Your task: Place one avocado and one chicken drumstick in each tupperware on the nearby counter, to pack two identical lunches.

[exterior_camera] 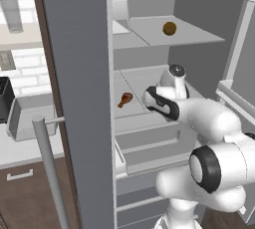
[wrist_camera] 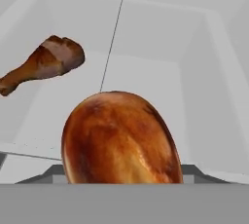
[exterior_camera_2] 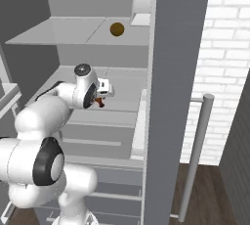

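My gripper point(exterior_camera_2: 101, 99) reaches into the open fridge over its middle shelf and is shut on a chicken drumstick point(wrist_camera: 121, 138), whose glossy brown bulbous end hides the fingertips in the hand view. A reddish bit of that drumstick point(exterior_camera_2: 100, 103) shows under the hand in the right base view. Another chicken drumstick point(exterior_camera: 125, 99) point(wrist_camera: 44, 65) lies on the same shelf, to the left of the held one. An olive-brown avocado point(exterior_camera: 169, 28) point(exterior_camera_2: 116, 29) rests on the upper shelf. A light-grey tupperware point(exterior_camera: 30, 116) stands on the counter point(exterior_camera: 25, 156) left of the fridge.
The open grey fridge door point(exterior_camera: 79, 98) stands between the shelves and the counter, its bar handle point(exterior_camera: 47, 168) point(exterior_camera_2: 197, 155) sticking out. A black toaster point(exterior_camera: 4, 98) sits beside the tupperware. A pale bin is fixed to the door's inside by the upper shelf. Drawers sit below the middle shelf.
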Tool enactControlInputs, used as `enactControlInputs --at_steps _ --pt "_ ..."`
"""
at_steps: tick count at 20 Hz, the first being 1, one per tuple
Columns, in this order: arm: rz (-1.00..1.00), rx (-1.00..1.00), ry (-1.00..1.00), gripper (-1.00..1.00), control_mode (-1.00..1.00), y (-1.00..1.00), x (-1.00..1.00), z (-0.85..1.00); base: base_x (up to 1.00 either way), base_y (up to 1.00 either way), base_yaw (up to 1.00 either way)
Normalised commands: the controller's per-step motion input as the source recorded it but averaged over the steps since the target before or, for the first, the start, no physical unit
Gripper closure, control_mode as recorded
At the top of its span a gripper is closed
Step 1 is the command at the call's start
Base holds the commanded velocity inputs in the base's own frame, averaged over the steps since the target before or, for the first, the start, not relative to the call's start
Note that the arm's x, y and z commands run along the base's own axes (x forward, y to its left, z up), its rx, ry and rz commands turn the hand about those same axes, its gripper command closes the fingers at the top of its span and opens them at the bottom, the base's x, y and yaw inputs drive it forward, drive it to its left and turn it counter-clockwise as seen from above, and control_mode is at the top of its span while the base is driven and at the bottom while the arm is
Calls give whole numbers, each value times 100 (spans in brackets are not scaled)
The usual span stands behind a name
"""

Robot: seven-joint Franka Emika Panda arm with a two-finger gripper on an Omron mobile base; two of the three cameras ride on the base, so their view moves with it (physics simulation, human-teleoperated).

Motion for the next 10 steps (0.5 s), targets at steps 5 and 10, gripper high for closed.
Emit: enactControlInputs --at_steps 5,10 --pt "-6 0 0 100 -100 5 -100 92 0 0 0" --pt "-2 5 2 100 -100 1 -99 62 0 0 0"
